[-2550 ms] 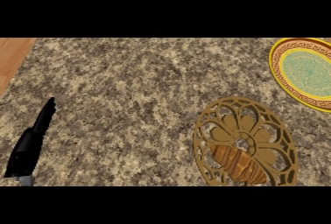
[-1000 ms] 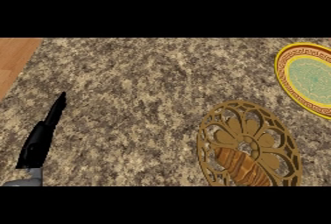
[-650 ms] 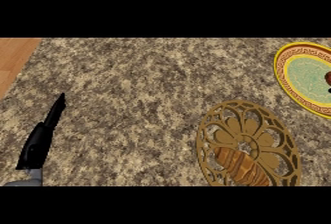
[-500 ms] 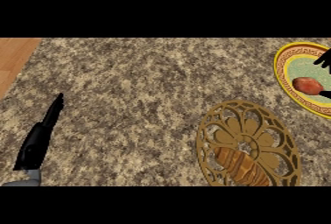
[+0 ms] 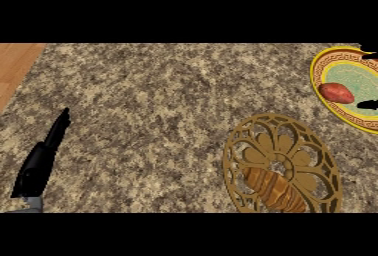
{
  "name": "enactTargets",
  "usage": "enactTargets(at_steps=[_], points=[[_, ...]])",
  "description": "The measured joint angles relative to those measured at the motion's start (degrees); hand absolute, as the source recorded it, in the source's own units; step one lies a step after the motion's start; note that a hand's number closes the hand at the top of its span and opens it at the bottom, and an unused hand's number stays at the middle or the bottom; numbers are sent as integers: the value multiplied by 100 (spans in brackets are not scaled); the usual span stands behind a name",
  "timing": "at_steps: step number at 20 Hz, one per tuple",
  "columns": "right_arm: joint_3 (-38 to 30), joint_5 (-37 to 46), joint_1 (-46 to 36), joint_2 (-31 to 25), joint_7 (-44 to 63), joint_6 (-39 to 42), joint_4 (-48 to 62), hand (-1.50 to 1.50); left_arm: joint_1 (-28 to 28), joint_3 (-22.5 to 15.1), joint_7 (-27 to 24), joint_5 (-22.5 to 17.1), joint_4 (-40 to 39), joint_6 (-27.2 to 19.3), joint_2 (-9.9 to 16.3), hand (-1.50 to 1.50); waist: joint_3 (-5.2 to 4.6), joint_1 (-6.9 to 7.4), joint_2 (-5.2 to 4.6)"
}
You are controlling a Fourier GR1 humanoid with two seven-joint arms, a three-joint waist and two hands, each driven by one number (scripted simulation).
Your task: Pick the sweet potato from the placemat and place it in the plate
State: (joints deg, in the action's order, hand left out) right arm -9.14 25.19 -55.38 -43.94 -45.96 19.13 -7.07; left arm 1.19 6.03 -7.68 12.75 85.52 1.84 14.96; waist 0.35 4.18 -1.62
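Over at the right edge, head view: sweet potato [image 5: 337, 93] lies on the plate [image 5: 322, 67]; right hand [image 5: 368, 104] shows only black fingertips beside it, grasp unclear. Placement looks nearly done, hand withdrawal remaining. Left hand [image 5: 40, 162] rests open, lower left; placemat [image 5: 255, 140] holds a croissant [image 5: 273, 187].

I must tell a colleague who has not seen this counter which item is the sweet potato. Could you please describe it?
Look at the yellow-rimmed plate at the counter's far right edge. The sweet potato lies on its green centre: small, reddish-brown and smooth, unlike the striped tan loaf on the golden placemat.

Bare counter [image 5: 148, 100] lies between left hand [image 5: 40, 162] and placemat [image 5: 284, 165]; plate [image 5: 328, 107] bounds the right.
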Motion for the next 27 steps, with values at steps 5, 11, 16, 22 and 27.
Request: enactTargets(at_steps=[5,11,16,22,27], points=[[-579,-553,-168,-350,367,230,292,-150,-77,13,34,5,-36,-33,-33,0,3,-11,-26],[-1185,-1158,-134,-811,748,752,565,-150,-59,22,1,6,12,-20,-15,0,25,13,-73],[-1494,-1477,26,-1088,899,1017,525,-150,-43,6,-37,19,-13,-53,-67,0,48,11,-117],[-1658,-1654,273,-1372,963,1179,302,-150,7,-21,-51,21,76,-59,-97,0,75,14,-130],[-1728,-1737,472,-1463,987,1224,137,-150,17,5,-61,-7,68,-40,-85,0,87,18,-154]])
